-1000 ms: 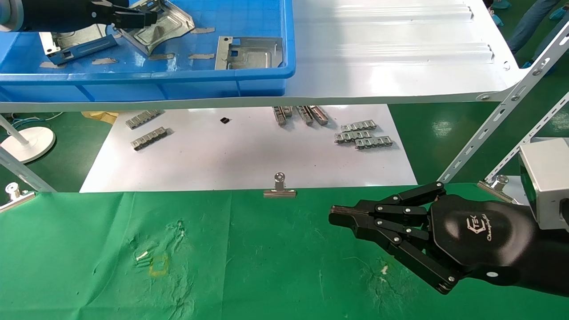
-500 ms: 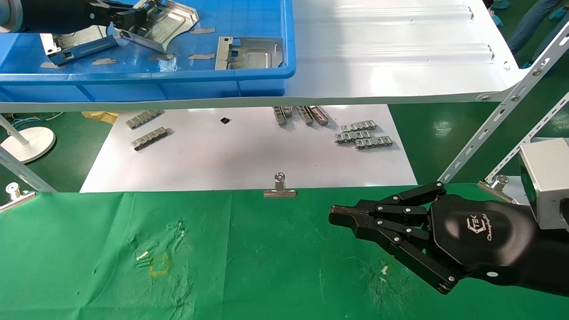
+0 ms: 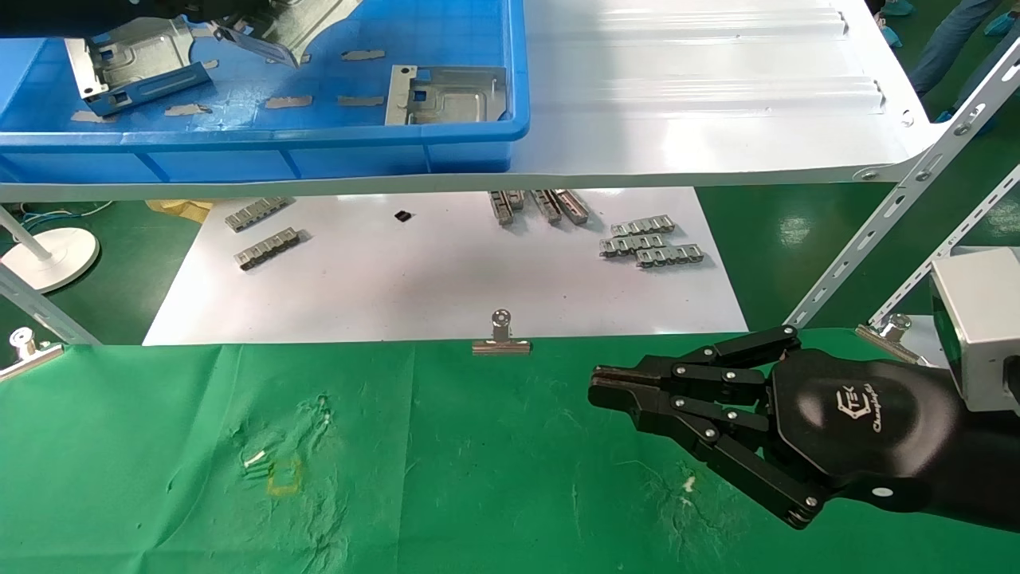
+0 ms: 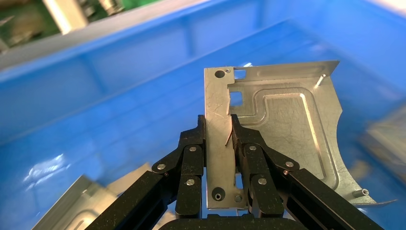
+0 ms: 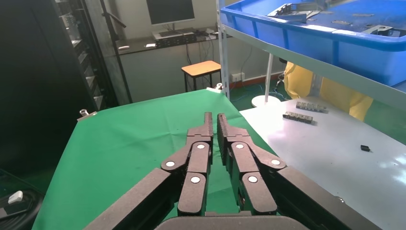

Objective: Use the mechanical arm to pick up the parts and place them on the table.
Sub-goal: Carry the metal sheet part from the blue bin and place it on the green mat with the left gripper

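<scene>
My left gripper (image 3: pixel 227 16) is at the top left edge of the head view, over the blue bin (image 3: pixel 319 151). It is shut on the bent edge of a silver part (image 4: pixel 282 120) and holds it above the bin floor; the jaws (image 4: pixel 219 125) pinch the flange from both sides. The held part shows partly in the head view (image 3: pixel 299 24). Two more parts lie in the bin, one at the left (image 3: pixel 131 60) and one at the right (image 3: pixel 450 94). My right gripper (image 3: pixel 603 385) hovers low over the green cloth table (image 3: pixel 478 478), fingers together and empty, as its wrist view (image 5: pixel 214 120) shows.
The bin stands on a glossy white shelf (image 3: pixel 701 119). Below it a white board (image 3: pixel 446 295) carries grey linked strips (image 3: pixel 649 243). A binder clip (image 3: pixel 500 339) holds the cloth's far edge. A yellow square mark (image 3: pixel 284 476) is at the cloth's left. Slanted metal struts (image 3: pixel 876 231) rise at the right.
My left gripper has risen with the part, moving toward the top edge of the head view. The right arm has stayed in place.
</scene>
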Controlling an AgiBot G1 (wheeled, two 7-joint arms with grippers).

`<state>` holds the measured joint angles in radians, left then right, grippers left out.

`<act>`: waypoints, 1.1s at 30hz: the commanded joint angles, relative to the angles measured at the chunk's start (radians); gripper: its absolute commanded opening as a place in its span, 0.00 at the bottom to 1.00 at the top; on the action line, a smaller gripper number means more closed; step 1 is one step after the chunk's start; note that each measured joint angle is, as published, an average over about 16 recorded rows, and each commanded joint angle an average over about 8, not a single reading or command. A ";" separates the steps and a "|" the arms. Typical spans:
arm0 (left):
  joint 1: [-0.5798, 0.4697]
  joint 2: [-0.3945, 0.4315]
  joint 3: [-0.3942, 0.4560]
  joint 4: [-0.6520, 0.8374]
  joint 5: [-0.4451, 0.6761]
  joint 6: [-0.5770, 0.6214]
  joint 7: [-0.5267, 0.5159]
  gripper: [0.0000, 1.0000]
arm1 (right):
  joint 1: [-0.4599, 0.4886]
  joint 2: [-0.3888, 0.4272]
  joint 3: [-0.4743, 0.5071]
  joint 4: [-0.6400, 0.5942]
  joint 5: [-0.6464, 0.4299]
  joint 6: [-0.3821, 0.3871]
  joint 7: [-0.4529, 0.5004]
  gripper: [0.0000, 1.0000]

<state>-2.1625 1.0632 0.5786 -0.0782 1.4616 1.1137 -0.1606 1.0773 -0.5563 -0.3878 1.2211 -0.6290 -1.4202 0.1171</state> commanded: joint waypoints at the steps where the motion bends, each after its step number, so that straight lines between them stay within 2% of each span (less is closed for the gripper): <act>1: 0.002 -0.025 -0.017 -0.019 -0.025 0.061 0.035 0.00 | 0.000 0.000 0.000 0.000 0.000 0.000 0.000 1.00; 9: 0.081 -0.132 -0.085 -0.117 -0.142 0.351 0.308 0.00 | 0.000 0.000 0.000 0.000 0.000 0.000 0.000 1.00; 14: 0.159 -0.185 -0.101 -0.180 -0.211 0.470 0.431 0.00 | 0.000 0.000 0.000 0.000 0.000 0.000 0.000 1.00; 19: 0.307 -0.280 -0.067 -0.378 -0.347 0.496 0.504 0.00 | 0.000 0.000 0.000 0.000 0.000 0.000 0.000 1.00; 24: 0.486 -0.393 -0.015 -0.570 -0.472 0.478 0.664 0.00 | 0.000 0.000 0.000 0.000 0.000 0.000 0.000 1.00; 28: 0.558 -0.413 0.024 -0.551 -0.466 0.462 0.792 0.00 | 0.000 0.000 0.000 0.000 0.000 0.000 0.000 1.00; 33: 0.579 -0.397 0.080 -0.447 -0.397 0.460 0.905 0.00 | 0.000 0.000 0.000 0.000 0.000 0.000 0.000 1.00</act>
<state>-1.5832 0.6681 0.6552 -0.5273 1.0597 1.5712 0.7463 1.0773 -0.5563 -0.3879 1.2211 -0.6290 -1.4202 0.1171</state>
